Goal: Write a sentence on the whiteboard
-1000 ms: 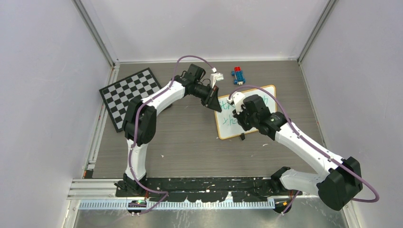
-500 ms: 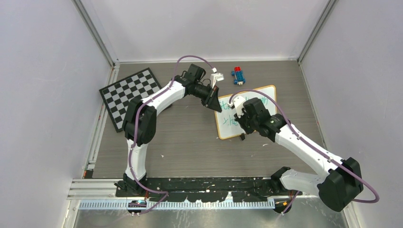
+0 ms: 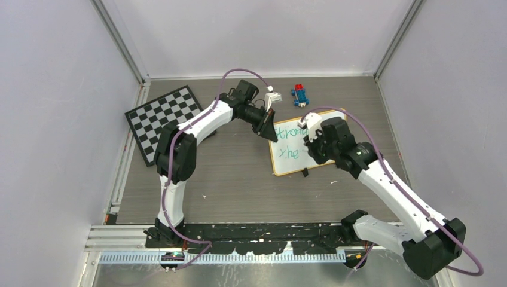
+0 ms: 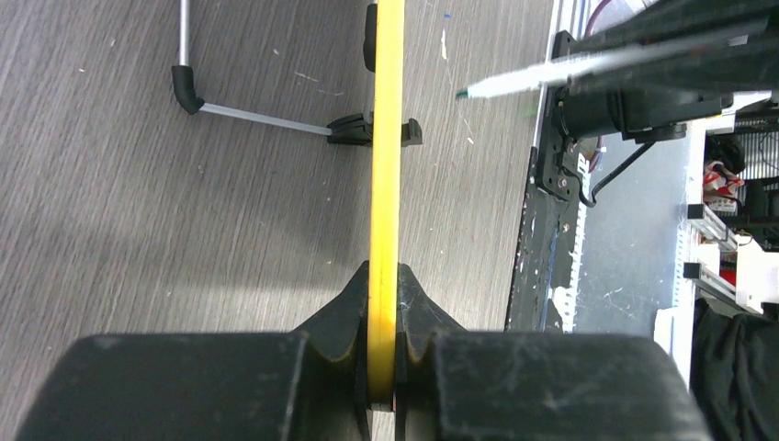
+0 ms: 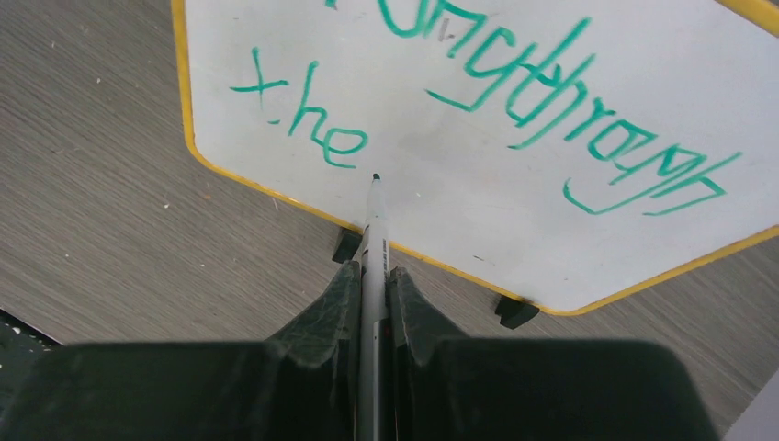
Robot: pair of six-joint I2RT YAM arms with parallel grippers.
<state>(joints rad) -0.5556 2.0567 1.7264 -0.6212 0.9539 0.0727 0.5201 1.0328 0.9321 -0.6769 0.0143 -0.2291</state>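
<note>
A grey wood-grain tabletop (image 3: pixel 239 179) is seen across the middle of the overhead view. A black-and-white checkerboard (image 3: pixel 161 119) is laid at its upper left. The whiteboard (image 3: pixel 287 164) is placed right of centre, its yellowish frame turned slightly counterclockwise. The left end effector (image 4: pixel 384 285) is closed tight on the frame's upper-left edge, which is pinched between its two black fingers. The right end effector (image 5: pixel 372 276) is held over the board's lower middle and is clamped on a white marker (image 5: pixel 372 230), whose dark tip is pointed at the white surface just right of the last written letter; whether the tip is touching the board cannot be made out. The sentence (image 5: pixel 542 92) is written in green: "Strong through" on the upper line, only "the" on the lower one. Two small black clips (image 5: pixel 514 312) are fixed to the board's near edge. A small blue and red toy (image 3: pixel 300 94) is set just beyond the board's far edge.
</note>
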